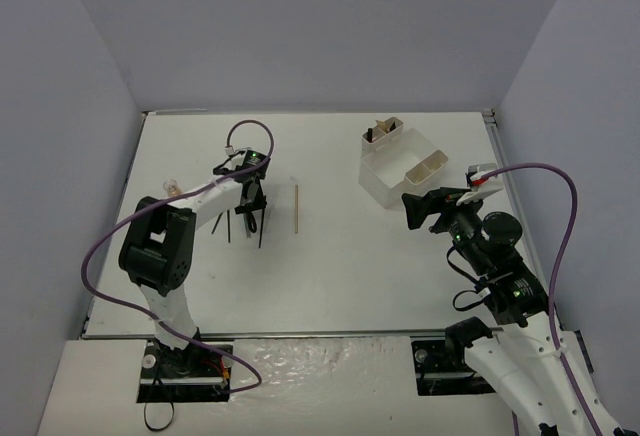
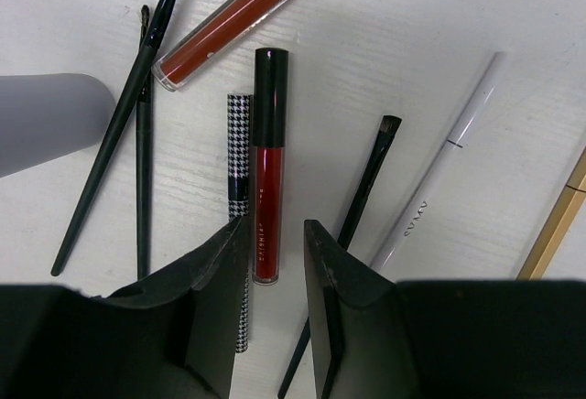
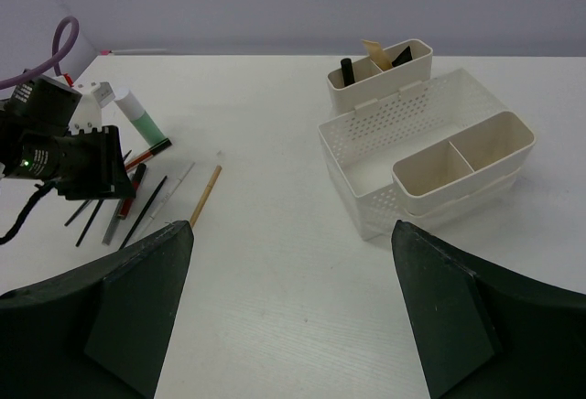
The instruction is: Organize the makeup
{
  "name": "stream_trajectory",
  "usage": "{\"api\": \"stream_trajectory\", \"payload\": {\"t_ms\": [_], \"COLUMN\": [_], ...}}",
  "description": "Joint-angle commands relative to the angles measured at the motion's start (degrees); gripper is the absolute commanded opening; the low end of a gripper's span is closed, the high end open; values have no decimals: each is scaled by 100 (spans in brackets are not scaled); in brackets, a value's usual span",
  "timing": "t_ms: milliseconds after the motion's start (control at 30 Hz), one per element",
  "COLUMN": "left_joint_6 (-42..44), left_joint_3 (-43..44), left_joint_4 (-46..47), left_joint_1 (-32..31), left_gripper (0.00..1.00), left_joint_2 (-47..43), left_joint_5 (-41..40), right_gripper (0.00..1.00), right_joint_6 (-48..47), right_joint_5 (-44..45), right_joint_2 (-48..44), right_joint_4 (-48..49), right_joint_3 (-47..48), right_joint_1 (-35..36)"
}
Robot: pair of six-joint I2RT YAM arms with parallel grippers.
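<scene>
The makeup lies in a loose cluster at the table's left. In the left wrist view a red lip gloss tube point(image 2: 265, 170) lies lengthwise, its lower end between the tips of my left gripper point(image 2: 275, 225). The jaws stand a little wider than the tube, with a gap on the right side. Beside it lie a houndstooth pencil point(image 2: 239, 161), a second red gloss point(image 2: 229, 24), black brushes point(image 2: 119, 124), a white pencil point(image 2: 449, 152) and a tan pencil point(image 2: 554, 225). My right gripper point(image 3: 291, 230) hangs open and empty over bare table, near the white box point(image 3: 366, 198).
The white box point(image 1: 385, 181) at the back right has a rear compartment point(image 3: 380, 74) holding a black tube and a tan item. A white-capped green bottle point(image 3: 139, 115) lies behind the left arm. A grey bottle point(image 2: 46, 120) lies left of the brushes. The tan pencil point(image 1: 296, 206) lies apart.
</scene>
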Motion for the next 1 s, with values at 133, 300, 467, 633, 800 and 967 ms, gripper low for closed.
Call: {"api": "stream_trajectory", "payload": {"t_ms": [133,300,467,633,800,967], "left_joint_6": [26,30,3,3,45,214], "left_joint_3": [62,62,-15,-79,-139,-186], "left_joint_4": [200,218,325,412,463,459], "left_joint_1": [43,47,47,47,47,41], "left_gripper": [27,27,26,22,14,3], "left_joint_2": [10,97,164,201,145,-144], "left_joint_5": [-28,-11,109,153,157,157], "right_gripper": [87,87,87,87,87,87], "right_joint_6": [38,38,47,43,38,13], "right_joint_5": [16,16,23,16,25,-15], "right_joint_2": [86,86,88,104,113,113], "right_joint_4": [380,384,388,388,388,388], "right_joint_3": [2,-6,-5,-10,-6,25], "right_joint_1": [32,32,32,32,32,32]}}
